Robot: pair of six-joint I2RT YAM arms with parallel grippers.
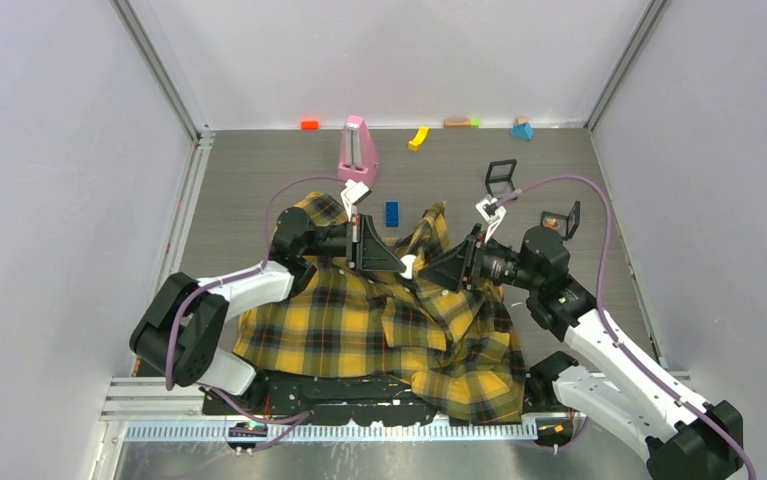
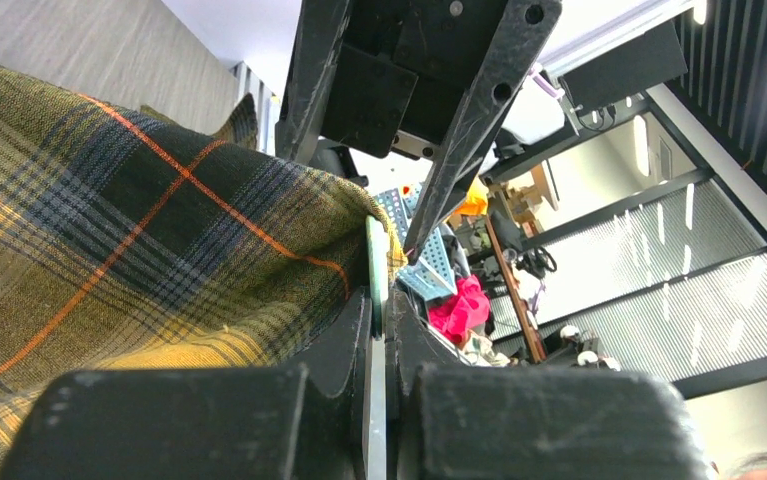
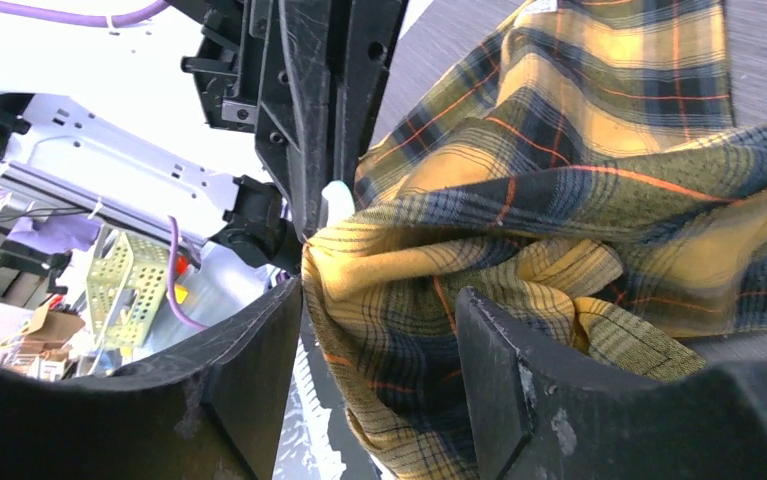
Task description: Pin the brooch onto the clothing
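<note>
Left gripper (image 1: 402, 264) pinches the brooch (image 2: 376, 275) edge-on beside the shirt (image 1: 359, 330); right gripper (image 1: 431, 272), at its 3 o'clock, gapes around a fold.

Overhead, from behind the arm bases, one camera looks down on the whole table (image 1: 249, 180). The wrist cameras sit very close behind the left gripper (image 2: 379, 300) and right gripper (image 3: 384, 300), facing each other across one fold of shirt (image 3: 559, 200).
</note>
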